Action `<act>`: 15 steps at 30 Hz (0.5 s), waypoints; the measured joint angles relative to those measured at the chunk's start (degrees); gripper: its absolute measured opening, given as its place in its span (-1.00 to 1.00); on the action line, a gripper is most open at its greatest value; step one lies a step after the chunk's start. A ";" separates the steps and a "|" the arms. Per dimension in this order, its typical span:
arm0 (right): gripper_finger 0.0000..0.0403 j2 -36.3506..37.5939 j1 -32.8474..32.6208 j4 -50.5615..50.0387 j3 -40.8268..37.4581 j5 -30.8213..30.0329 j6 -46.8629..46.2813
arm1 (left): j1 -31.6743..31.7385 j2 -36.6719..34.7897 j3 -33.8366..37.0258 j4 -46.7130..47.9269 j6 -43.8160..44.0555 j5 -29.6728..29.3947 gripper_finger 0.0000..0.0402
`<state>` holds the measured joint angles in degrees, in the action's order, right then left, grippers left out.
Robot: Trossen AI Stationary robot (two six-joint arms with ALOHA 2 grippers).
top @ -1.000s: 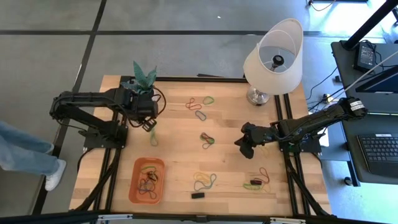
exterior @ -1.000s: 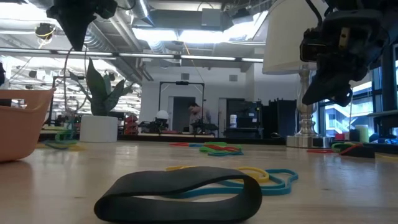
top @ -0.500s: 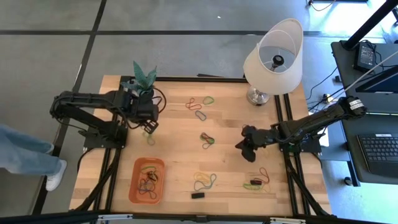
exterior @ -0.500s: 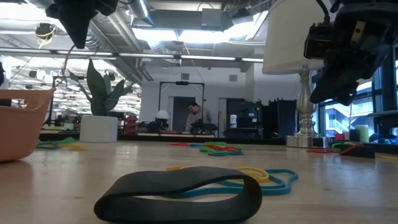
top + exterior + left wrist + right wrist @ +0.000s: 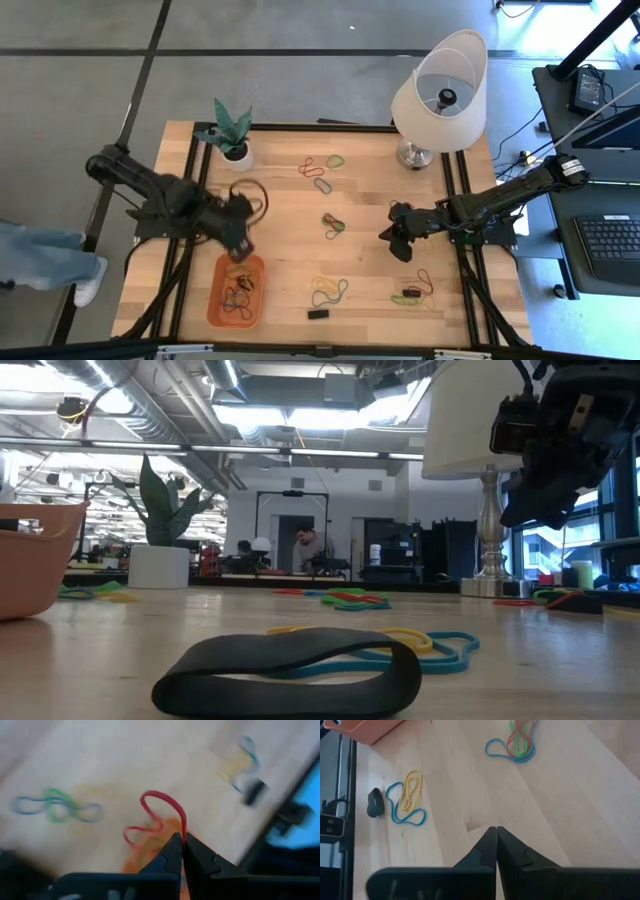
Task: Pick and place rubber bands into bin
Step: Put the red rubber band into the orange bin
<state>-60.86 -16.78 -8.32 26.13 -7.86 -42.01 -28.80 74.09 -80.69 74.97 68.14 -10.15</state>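
**Left gripper over bin with red band; right gripper idle at right of table**

The left gripper point(image 5: 240, 243) is high above the far edge of the shallow orange rectangular plastic bin point(image 5: 219, 303), at the table's near-left. Its fingers are pinched together on a thin red rubber band point(image 5: 161, 815), which loops out loosely from the tips in the left wrist view. The bin already holds several dark and yellowish bands.

The right gripper point(image 5: 393, 238) is at the right of the light wooden table point(image 5: 290, 220), its fingers closed on nothing, over bare wood.

More loose rubber bands point(image 5: 329, 291) lie scattered: a yellow and blue cluster near the front centre, a mixed group point(image 5: 334, 225) mid-table, others point(image 5: 322, 163) toward the far edge, and some point(image 5: 415, 290) near-right. A wide black rubber band point(image 5: 317, 314) lies at the front edge. A white pot with a green plant point(image 5: 234, 135) stands far-left, a white-shaded lamp point(image 5: 440, 88) far-right.
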 joint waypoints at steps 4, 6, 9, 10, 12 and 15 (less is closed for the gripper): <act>-0.96 0.00 0.00 0.00 0.00 0.00 0.75 | -7.28 3.55 -2.62 -1.75 1.38 2.63 -0.99; -0.96 0.00 0.02 0.03 0.00 -0.01 1.42 | -9.88 5.47 -2.76 -1.63 3.85 3.15 -0.99; -0.96 0.00 0.02 0.04 0.00 0.00 2.07 | -12.14 8.14 -1.48 -1.46 8.42 2.88 -0.99; -0.96 0.00 0.02 0.04 0.00 -0.02 2.10 | -12.56 9.15 -0.82 -1.43 9.57 2.82 -0.99; -0.96 0.00 0.02 0.06 0.00 -0.02 2.19 | -12.87 11.39 0.65 -1.47 10.61 2.86 -0.99; -0.96 0.00 0.02 0.06 0.00 -0.02 2.22 | -12.61 14.09 2.81 -1.74 10.82 4.02 -0.99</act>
<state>-60.86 -16.75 -8.25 26.13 -7.88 -39.79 -41.41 88.19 -77.88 73.23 78.96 -6.13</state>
